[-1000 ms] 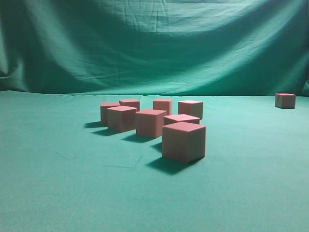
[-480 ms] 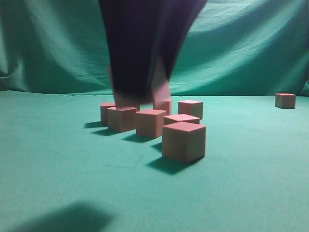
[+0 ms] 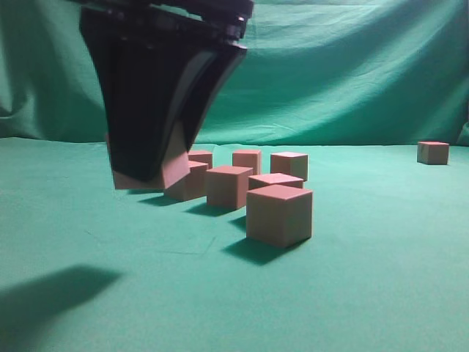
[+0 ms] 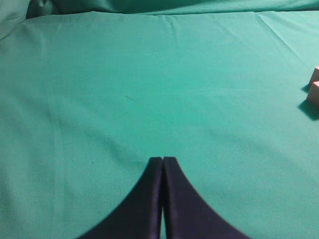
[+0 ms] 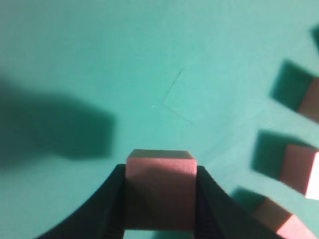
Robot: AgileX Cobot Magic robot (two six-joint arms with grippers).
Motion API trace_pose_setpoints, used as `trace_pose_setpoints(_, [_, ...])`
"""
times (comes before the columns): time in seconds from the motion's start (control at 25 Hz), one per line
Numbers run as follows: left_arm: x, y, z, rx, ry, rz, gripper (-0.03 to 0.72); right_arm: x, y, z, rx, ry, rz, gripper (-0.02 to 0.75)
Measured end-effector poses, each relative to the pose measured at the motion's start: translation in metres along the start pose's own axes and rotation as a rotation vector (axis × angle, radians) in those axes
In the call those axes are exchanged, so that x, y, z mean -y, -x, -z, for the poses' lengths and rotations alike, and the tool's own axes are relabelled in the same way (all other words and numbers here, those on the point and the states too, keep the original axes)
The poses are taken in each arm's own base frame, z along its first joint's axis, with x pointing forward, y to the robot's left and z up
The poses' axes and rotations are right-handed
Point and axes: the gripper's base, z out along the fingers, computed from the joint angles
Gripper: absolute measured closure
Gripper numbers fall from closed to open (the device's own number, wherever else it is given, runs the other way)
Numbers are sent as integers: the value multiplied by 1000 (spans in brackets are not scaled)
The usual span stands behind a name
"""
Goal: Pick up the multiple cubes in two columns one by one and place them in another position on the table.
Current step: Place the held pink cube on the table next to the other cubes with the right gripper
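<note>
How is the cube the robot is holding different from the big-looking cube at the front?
The held cube is pinched between the right gripper fingers and hangs tilted above the table; the front cube sits flat on the cloth with nothing touching it. The held cube is mostly hidden by the gripper in the exterior view; the front cube shows fully. Both are plain salmon-red cubes.
</note>
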Motion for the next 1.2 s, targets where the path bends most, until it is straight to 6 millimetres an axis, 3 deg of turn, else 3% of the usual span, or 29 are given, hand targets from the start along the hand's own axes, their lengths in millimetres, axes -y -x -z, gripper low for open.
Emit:
trace_pose_setpoints(0.64, [0,0,0,0,0,0,688,1,-4,-36,-90,-15,51,485])
trace_pose_setpoints(1.2, [0,0,0,0,0,0,688,2,-4,-37,-104,-41,50,485])
